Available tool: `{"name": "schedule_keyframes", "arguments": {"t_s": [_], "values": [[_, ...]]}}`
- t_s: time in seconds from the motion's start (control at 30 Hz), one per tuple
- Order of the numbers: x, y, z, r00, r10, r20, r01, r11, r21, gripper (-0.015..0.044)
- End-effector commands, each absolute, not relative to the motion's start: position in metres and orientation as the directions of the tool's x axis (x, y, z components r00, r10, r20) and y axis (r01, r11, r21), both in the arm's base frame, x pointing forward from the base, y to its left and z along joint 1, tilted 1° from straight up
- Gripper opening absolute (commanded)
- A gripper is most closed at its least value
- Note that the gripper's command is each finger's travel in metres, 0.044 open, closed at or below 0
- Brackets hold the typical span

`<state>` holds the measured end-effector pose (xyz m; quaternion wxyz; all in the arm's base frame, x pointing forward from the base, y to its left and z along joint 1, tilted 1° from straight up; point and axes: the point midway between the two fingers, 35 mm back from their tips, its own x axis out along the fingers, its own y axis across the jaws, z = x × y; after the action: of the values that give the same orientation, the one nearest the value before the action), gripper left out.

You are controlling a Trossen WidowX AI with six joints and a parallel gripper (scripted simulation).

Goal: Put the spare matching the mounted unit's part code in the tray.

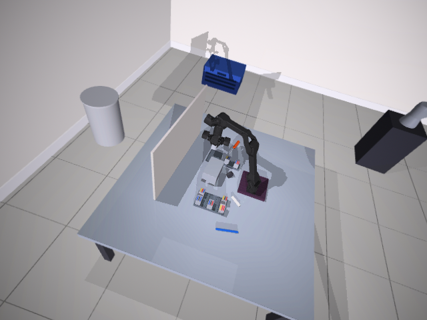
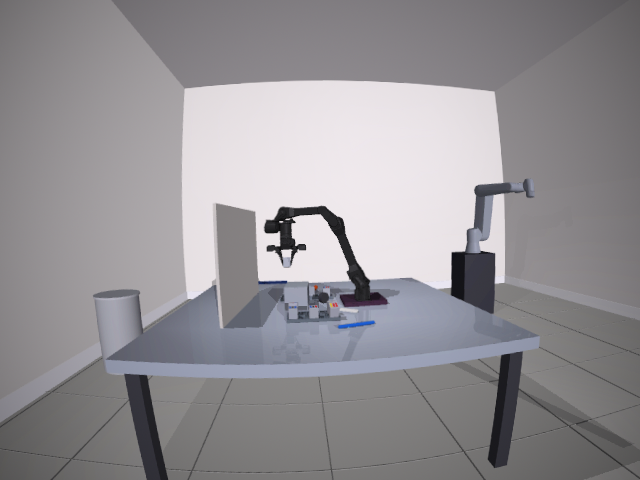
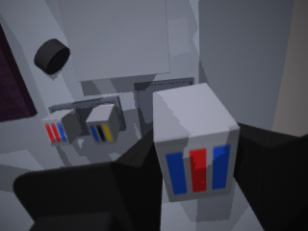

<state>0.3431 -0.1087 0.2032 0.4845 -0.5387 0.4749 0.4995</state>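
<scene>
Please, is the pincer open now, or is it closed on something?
Closed on a block with blue, red and blue stripes: the wrist view shows the block between the two dark fingers.

Blue, red, seemingly blue stripes on whitish block (image 3: 196, 144)

my top view looks steeply down from high up; my exterior faces the table (image 1: 275, 241) (image 2: 320, 356) side-on from farther back, sharing its whole top. my wrist view peers down close.
</scene>
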Motion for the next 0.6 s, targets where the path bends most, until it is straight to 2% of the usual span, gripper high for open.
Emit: {"name": "schedule_keyframes", "arguments": {"t_s": [0.0, 0.2, 0.57], "values": [[0.342, -0.134, 0.203, 0.049, -0.024, -0.999, -0.995, -0.092, -0.046, 0.0], [0.335, -0.167, 0.202, 0.046, -0.024, -0.999, -0.994, -0.104, -0.043, 0.0], [0.336, -0.169, 0.198, 0.046, -0.024, -0.999, -0.994, -0.105, -0.043, 0.0]]}}
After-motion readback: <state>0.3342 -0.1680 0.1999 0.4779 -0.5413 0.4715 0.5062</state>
